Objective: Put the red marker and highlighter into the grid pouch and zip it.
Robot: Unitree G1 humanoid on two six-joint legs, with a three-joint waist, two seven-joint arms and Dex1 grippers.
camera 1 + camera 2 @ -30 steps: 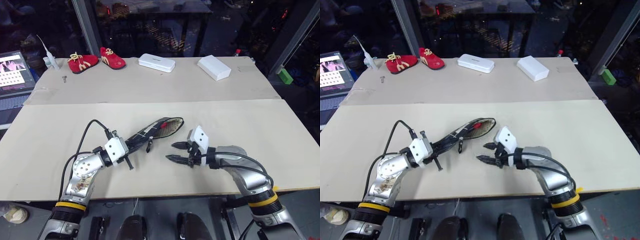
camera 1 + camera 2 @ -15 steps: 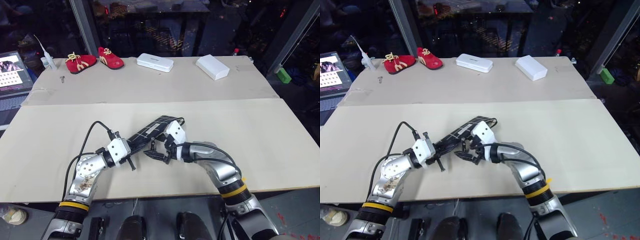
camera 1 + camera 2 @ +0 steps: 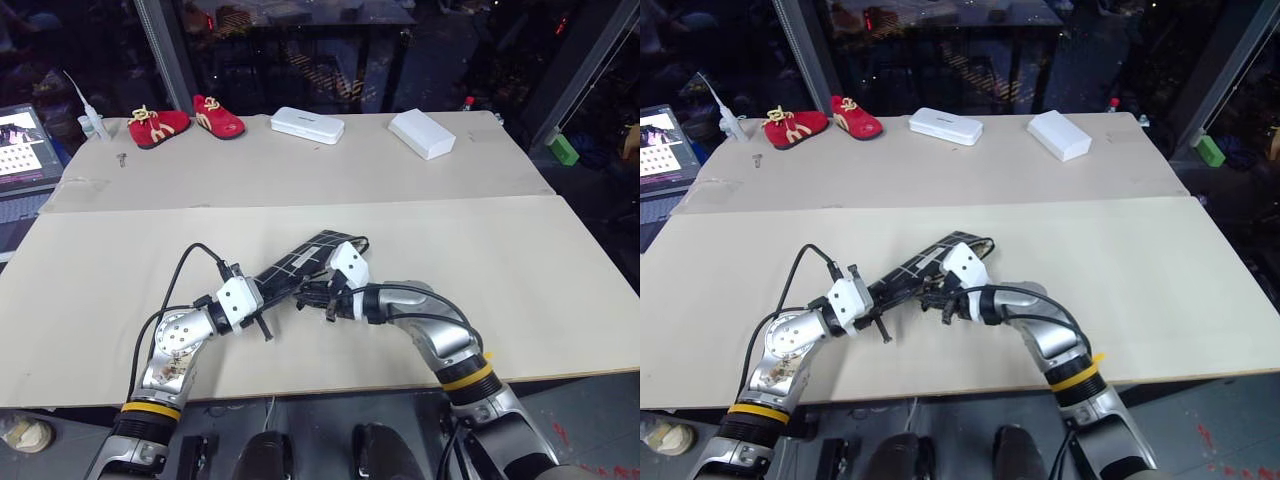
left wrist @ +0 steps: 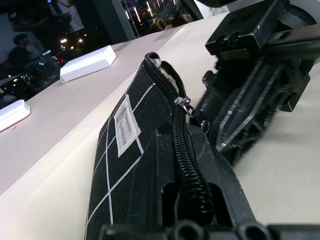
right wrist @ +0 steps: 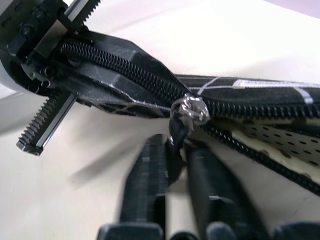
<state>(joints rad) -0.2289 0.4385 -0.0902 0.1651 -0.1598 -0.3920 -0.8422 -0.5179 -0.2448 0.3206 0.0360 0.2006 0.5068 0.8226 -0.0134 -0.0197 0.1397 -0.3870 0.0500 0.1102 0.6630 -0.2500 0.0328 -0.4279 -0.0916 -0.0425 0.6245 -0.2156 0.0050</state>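
The grid pouch lies slanted on the near table board, black with white lines and a white label. My left gripper is shut on its near end, with the zipper teeth running between the fingers. My right gripper sits against the pouch's side, shut on the dark pull strap that hangs from the silver zipper slider. Beyond the slider the zipper stands apart, showing the dotted lining. The red marker and the highlighter are hidden from view.
At the far edge of the table are two red shoes and two white boxes. A laptop screen stands at the far left. A green block sits off the table at the right.
My right gripper moved left from open table up to the pouch and went from open to shut on the pull strap. The left gripper kept its hold.
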